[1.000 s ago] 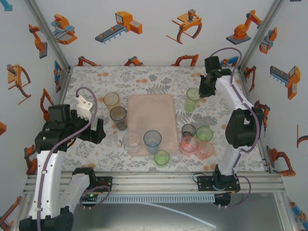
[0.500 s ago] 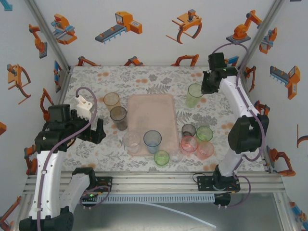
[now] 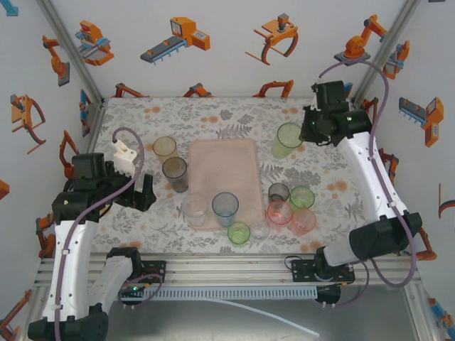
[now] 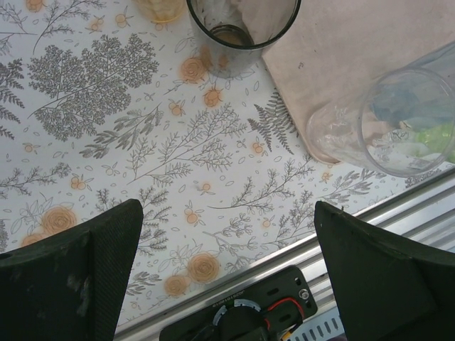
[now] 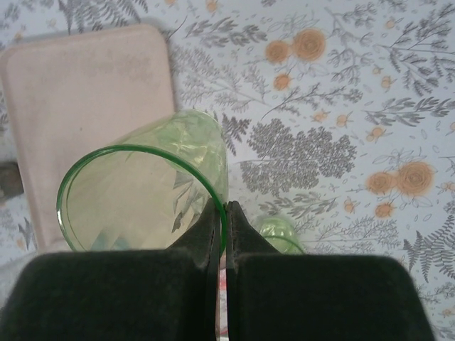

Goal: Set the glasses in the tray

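Overhead view first: right end effector (image 3: 304,129) was clamped on the rim of a green tumbler (image 3: 287,140), just right of the pink tray (image 3: 222,167) at its far corner. Left end effector (image 3: 146,192) sat wide apart near a smoky tumbler (image 3: 175,174). Left wrist cam: fingers (image 4: 71,277) spread, clear tumbler (image 4: 398,121) overlapped the tray's corner. Right wrist cam: green rim pinched tight, tumbler tilted over the floral bench (image 5: 355,106).

Pale pink tray (image 3: 222,170) lies flat, a blue tumbler (image 3: 225,206) upright at its 6 o'clock end. At its 2 o'clock, a tall green tumbler (image 3: 286,140) hangs tilted, rim pinched in the right claw (image 5: 226,206). Pink tumblers (image 3: 279,212) stand at 4 o'clock.
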Robot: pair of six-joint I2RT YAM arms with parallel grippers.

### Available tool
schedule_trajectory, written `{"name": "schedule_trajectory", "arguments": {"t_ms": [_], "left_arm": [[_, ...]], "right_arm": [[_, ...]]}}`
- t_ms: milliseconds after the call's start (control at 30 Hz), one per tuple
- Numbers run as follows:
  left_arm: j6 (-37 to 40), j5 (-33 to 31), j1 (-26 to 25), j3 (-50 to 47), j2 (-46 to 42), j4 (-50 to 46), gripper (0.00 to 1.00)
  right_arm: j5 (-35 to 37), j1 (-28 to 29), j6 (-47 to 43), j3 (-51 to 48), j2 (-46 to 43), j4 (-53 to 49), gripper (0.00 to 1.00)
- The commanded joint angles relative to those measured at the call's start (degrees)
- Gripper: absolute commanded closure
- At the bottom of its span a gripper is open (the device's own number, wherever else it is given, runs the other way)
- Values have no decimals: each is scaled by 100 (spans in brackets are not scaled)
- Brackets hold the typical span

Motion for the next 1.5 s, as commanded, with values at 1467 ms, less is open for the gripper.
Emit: {"name": "schedule_trajectory", "arguments": {"t_ms": [1467], "left_arm": [[-20,16,-30,871,685,32,1]], "right_arm": [[1069,3230,1342,-2637,-945,269,100]]}}
